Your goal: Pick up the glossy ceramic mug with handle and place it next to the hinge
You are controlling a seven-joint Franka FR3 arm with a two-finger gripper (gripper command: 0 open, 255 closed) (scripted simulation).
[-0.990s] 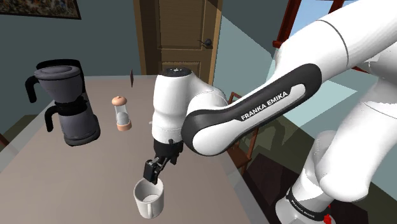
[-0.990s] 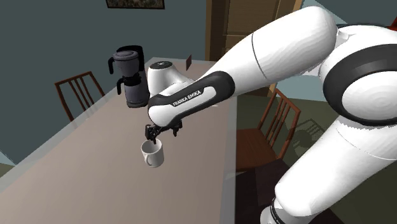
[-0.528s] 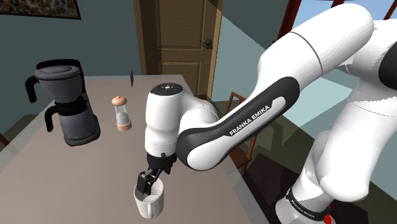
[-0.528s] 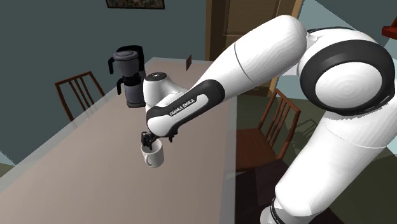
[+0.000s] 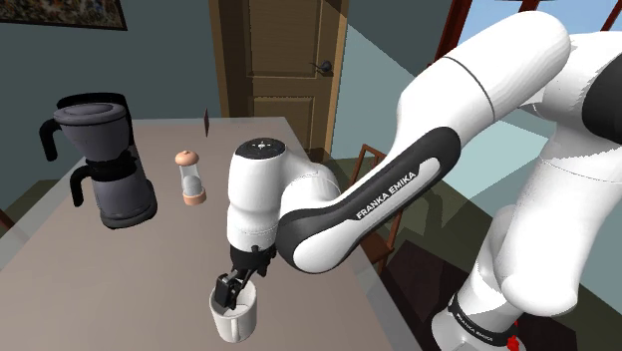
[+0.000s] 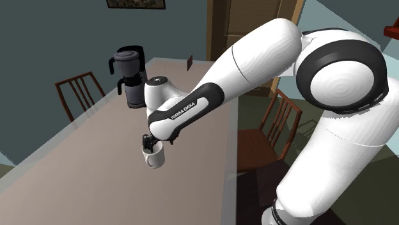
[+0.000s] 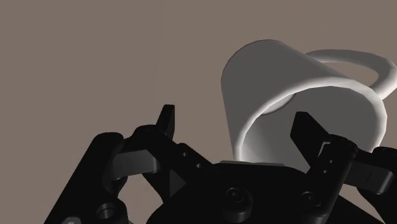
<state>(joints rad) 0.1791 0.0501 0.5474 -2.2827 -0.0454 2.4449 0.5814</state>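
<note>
Okay, starting at the shoulder view's left: seeing a dark coffee maker (image 5: 105, 165) standing on the grey-brown table (image 5: 80, 279). Going right, noting a small shaker (image 5: 189, 177) with a peach cap just beside the coffee maker. Then noting a thin dark hinge (image 5: 205, 122) near the table's far edge, well apart from the mug. Finding the white mug (image 5: 234, 317) upright near the table's front corner, with the black gripper (image 5: 231, 291) dipping into its mouth from above. Catching a brown door (image 5: 284, 60) behind the table.

Scanning the second exterior view the same way: passing a wooden chair (image 6: 77, 93) and the coffee maker (image 6: 131, 77). Next finding the mug (image 6: 155, 158) under the gripper (image 6: 149, 143), the hinge (image 6: 189, 62) at the far end, and another chair (image 6: 278, 124) past the table's right edge.

Checking the wrist view: seeing the gripper (image 7: 237, 125) with fingers (image 7: 167, 121) spread, straddling the mug (image 7: 299, 83) wall. Noting one finger outside and clear of the wall, the other over the opening, neither pinching. Noting the handle (image 7: 359, 63) curving out on the mug's side away from the outer finger.
</note>
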